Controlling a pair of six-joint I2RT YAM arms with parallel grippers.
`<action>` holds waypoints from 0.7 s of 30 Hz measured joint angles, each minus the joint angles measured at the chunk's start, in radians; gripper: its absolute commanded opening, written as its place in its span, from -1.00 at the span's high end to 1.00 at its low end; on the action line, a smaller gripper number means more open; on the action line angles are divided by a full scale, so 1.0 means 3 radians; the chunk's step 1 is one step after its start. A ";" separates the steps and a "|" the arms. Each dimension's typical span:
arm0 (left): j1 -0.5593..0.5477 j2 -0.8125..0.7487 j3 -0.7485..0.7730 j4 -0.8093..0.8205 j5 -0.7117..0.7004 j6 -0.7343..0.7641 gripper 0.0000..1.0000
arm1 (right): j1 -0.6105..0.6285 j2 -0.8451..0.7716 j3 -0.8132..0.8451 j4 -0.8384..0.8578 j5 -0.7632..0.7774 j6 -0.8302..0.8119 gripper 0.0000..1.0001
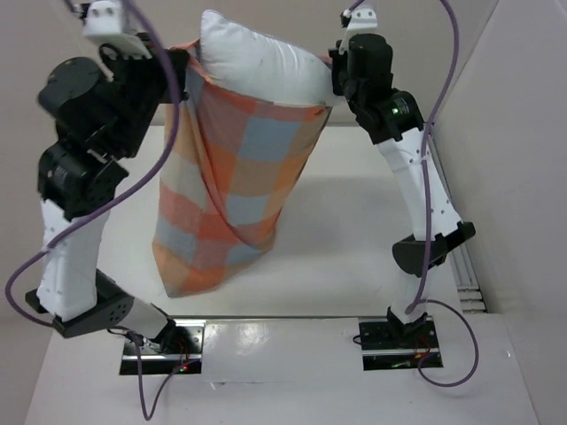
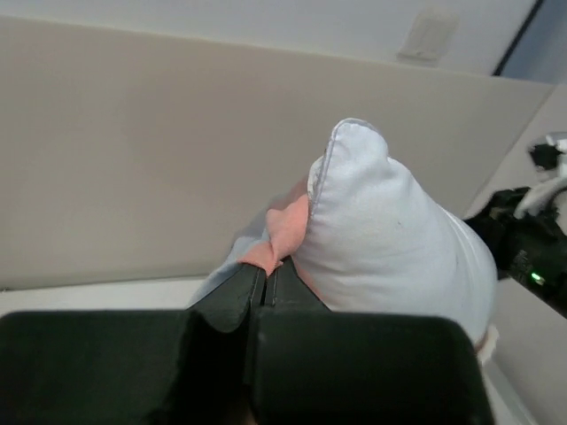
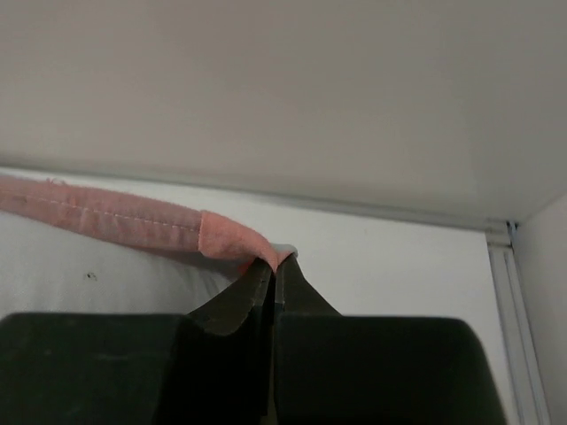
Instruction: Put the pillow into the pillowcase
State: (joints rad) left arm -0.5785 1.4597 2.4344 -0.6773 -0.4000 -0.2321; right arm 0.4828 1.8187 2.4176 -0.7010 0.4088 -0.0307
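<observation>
Left fingers (image 2: pixel 267 271) and right fingers (image 3: pixel 275 266) clench pillowcase (image 1: pixel 232 190) rim at 9 and 3 o'clock; pillow (image 1: pixel 257 64) juts toward 12 between them.

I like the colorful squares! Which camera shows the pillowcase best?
The top external view: the whole checked pillowcase hangs, pillow poking out. Left wrist shows mostly pillow, with a pinched orange corner of the case; right wrist only its orange hem.

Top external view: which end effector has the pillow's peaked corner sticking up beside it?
The left end effector: the pillow's corner rises above the pillowcase rim right beside it; at the right end effector the pillow sits lower, just above the hem.
</observation>
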 measured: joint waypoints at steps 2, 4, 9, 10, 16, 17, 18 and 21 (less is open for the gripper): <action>0.0004 0.0160 0.0011 0.0022 -0.0150 0.0130 1.00 | -0.0037 0.0062 0.0000 -0.0235 0.0008 0.0047 1.00; 0.0064 0.0270 -0.0048 0.0067 -0.0276 0.0247 1.00 | -0.0065 -0.0111 -0.0249 -0.0376 -0.0022 0.0141 1.00; 0.0426 0.0309 -0.0256 0.0113 -0.0217 0.0275 1.00 | -0.0092 -0.1212 -0.1658 -0.0212 -0.0375 0.0443 1.00; 0.0456 0.0309 -0.0286 0.0111 -0.0197 0.0273 1.00 | -0.0092 -0.1428 -0.1909 -0.0103 -0.0474 0.0509 1.00; 0.0473 0.0289 -0.0314 0.0106 -0.0043 0.0237 1.00 | -0.0094 -0.2302 -0.3217 0.1033 -0.0762 0.0769 1.00; 0.0473 0.0282 -0.0314 0.0104 -0.0028 0.0234 1.00 | -0.0098 -0.2387 -0.3400 0.1263 -0.0776 0.0804 1.00; 0.0474 0.0280 -0.0314 0.0106 -0.0017 0.0230 1.00 | -0.0098 -0.2471 -0.3607 0.1559 -0.0781 0.0838 1.00; 0.0474 0.0280 -0.0309 0.0106 0.0006 0.0229 1.00 | -0.0098 -0.2555 -0.3877 0.2082 -0.0777 0.0866 1.00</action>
State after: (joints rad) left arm -0.4362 1.5436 2.3417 -0.6456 -0.3981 -0.1635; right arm 0.4534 1.0523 1.2545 -0.0765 0.1757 0.2291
